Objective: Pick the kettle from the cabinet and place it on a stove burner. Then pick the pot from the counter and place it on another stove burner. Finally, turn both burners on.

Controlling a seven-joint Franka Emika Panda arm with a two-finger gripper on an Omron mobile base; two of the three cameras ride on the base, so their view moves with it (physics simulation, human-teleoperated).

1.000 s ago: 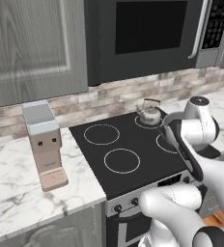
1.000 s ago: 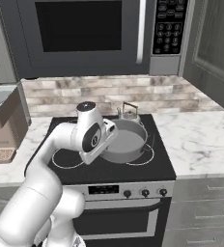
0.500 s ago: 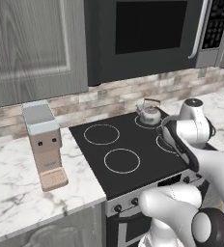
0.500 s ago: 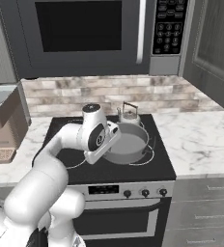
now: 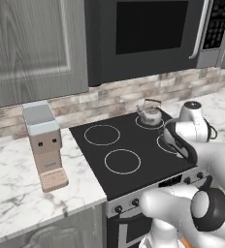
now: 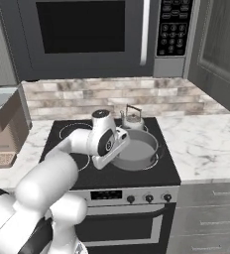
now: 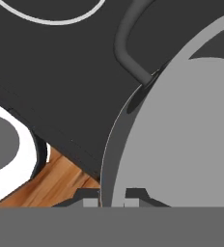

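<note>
Since a second ago, wrist has swung further over the cooktop (image 6: 77,171), pot carried with it. Gripper (image 7: 113,197) pinched narrow on the pot (image 6: 136,151) rim, one finger inside the wall, one outside. Pot sits low over the front right burner, directly ahead of the fingers; cannot tell if it touches the glass. Kettle (image 6: 132,119) beyond the pot, on the small rear burner.

Risk: thin-rim grip, heavy pot hanging off one edge, so it may pivot and slip. Releasing while tilted could leave it off-centre on the ring, or nudge the kettle.
</note>
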